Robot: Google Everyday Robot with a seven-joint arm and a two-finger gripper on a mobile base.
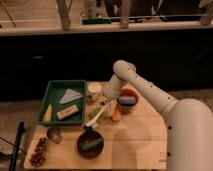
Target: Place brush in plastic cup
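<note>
The brush (95,118) is a slim whitish long-handled tool lying slanted on the wooden table (135,142), its lower end near the dark round bowl (91,144). Its upper end reaches up under my gripper (106,101). The gripper hangs from the white arm that comes in from the right, and sits just right of the plastic cup (94,90). The cup is whitish and stands upright next to the green tray's right edge. I cannot tell whether the gripper touches the brush. A green stick-shaped piece (92,144) lies in the dark bowl.
A green tray (50,89) at the left holds a pale wedge and yellowish pieces. An orange bowl (128,101) with a blue item stands right of the gripper, and an orange piece (116,116) lies below it. A small grey bowl (54,134) and brown bits (38,151) are at the front left.
</note>
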